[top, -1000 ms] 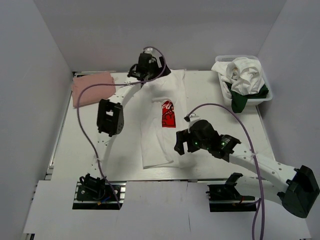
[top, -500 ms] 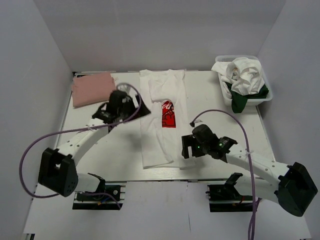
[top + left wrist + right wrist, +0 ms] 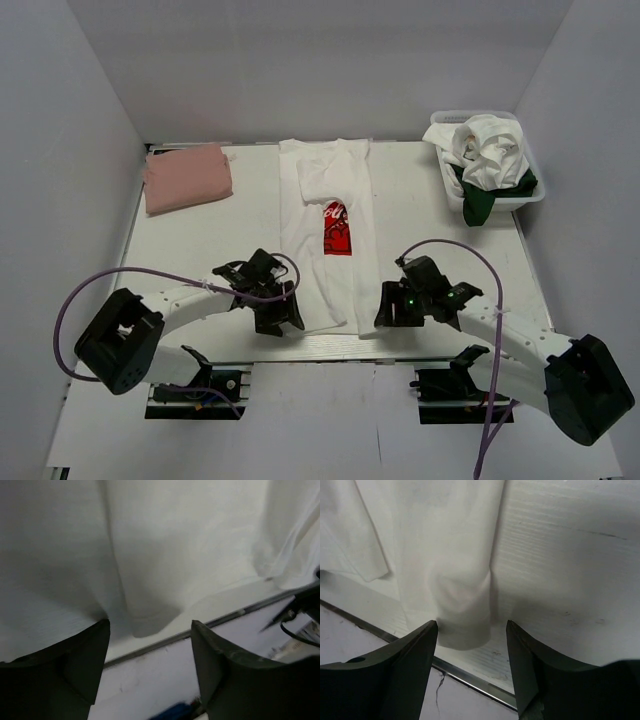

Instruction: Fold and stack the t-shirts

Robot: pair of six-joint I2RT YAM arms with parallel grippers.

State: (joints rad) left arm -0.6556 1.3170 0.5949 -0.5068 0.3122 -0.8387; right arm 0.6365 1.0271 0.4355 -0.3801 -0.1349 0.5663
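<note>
A large white t-shirt with a red Coca-Cola print [image 3: 336, 228] lies lengthwise in the middle of the table, sides folded in, hem toward the near edge. My left gripper [image 3: 283, 318] is open over the hem's left corner [image 3: 150, 622]. My right gripper [image 3: 385, 312] is open over the hem's right corner [image 3: 465, 630]. Neither holds cloth. A folded salmon-pink t-shirt [image 3: 187, 177] lies at the far left. Crumpled white and dark green t-shirts [image 3: 488, 160] fill the basket.
A white mesh basket [image 3: 522, 200] stands at the far right. The table's metal front edge [image 3: 470, 677] runs just below both grippers and also shows in the left wrist view [image 3: 220, 620]. Grey walls close the sides and back.
My left arm has swung from the shirt's collar at the far side down to the hem's left corner. My right gripper has moved nearer to the hem's right corner.
</note>
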